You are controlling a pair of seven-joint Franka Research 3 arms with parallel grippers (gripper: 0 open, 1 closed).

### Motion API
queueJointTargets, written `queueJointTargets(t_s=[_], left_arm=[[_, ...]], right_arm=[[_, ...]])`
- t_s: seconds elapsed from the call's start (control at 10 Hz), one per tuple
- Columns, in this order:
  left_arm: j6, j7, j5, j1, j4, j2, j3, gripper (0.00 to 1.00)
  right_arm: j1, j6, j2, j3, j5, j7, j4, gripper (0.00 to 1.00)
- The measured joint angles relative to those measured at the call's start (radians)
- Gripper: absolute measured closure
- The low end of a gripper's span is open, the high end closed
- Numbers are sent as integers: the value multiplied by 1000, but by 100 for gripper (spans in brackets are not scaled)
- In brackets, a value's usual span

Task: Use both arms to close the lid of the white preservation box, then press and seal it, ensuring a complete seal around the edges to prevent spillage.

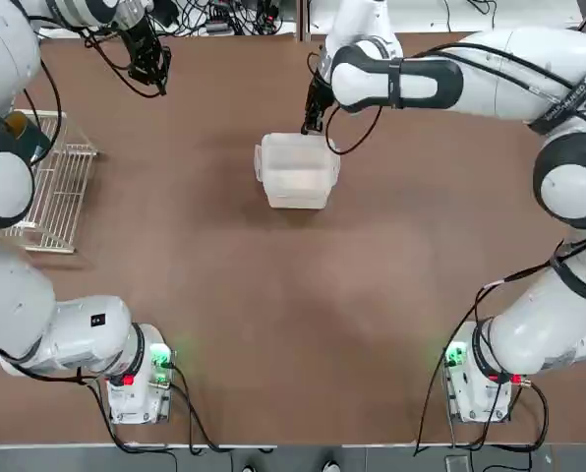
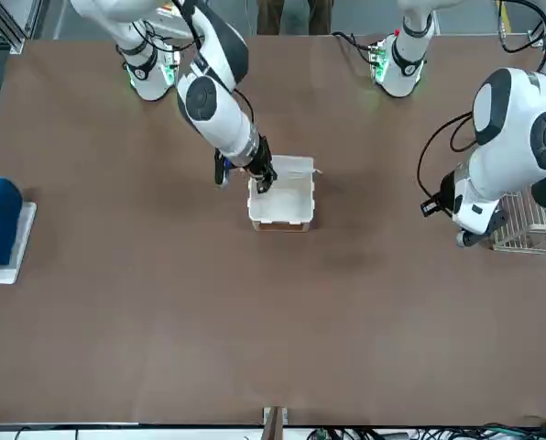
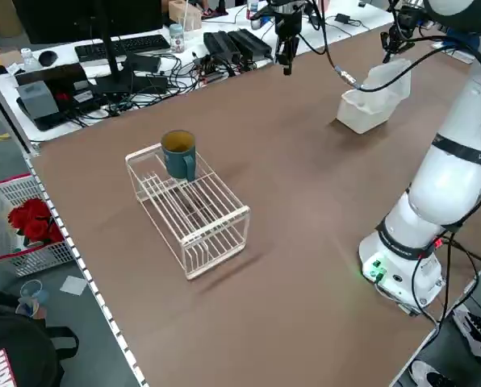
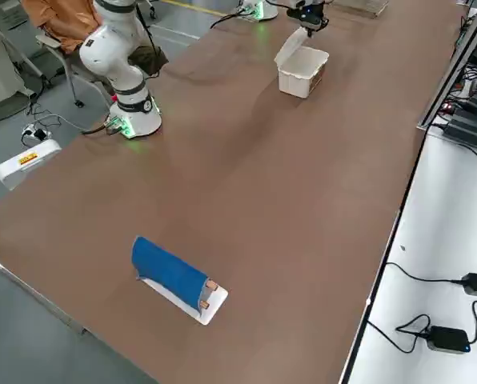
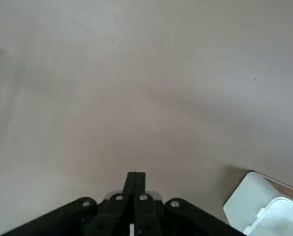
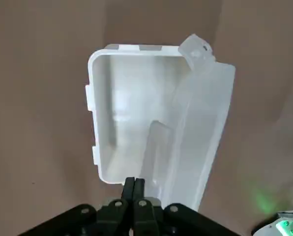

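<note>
Both arms extend over the brown table (image 1: 273,324). The right arm (image 1: 509,79) rises from its base on the robot's right, bends at the elbow and sends its forearm inward across the far part of the table. Its wrist points down beside the box. The left arm (image 1: 8,285) bends outward over the left side and reaches forward past the rack, its wrist turned down, well apart from the box.

The wire rack (image 3: 192,214) stands on the left of the table, with a teal mug (image 3: 178,153) on top (handle outward).

A blue cloth-like piece (image 4: 170,268) lies over a white board (image 4: 214,308) on the table's right.

The box (image 6: 131,113) sits upright in the far half, near the middle of the table's width, open, its bare white floor in view. The lid (image 6: 200,123) stands tilted up along the side toward the robot, unsealed.

The right gripper (image 6: 133,181) is near the box; its fingers are pressed together. The left gripper (image 5: 136,175) hangs above bare table, its fingers also pressed together. Whether the right fingertips touch the lid cannot be told.
</note>
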Motion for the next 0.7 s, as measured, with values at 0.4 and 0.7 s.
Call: queueJointTargets(t_s=[0.4,0.7], left_arm=[[0,0,0,11,6,0,0,99],[2,0,-36,10,7,4,-1,99]], right_arm=[[-8,-5,86,-43,-13,-21,89,91],[-26,-64,93,-65,-17,-38,166,66]])
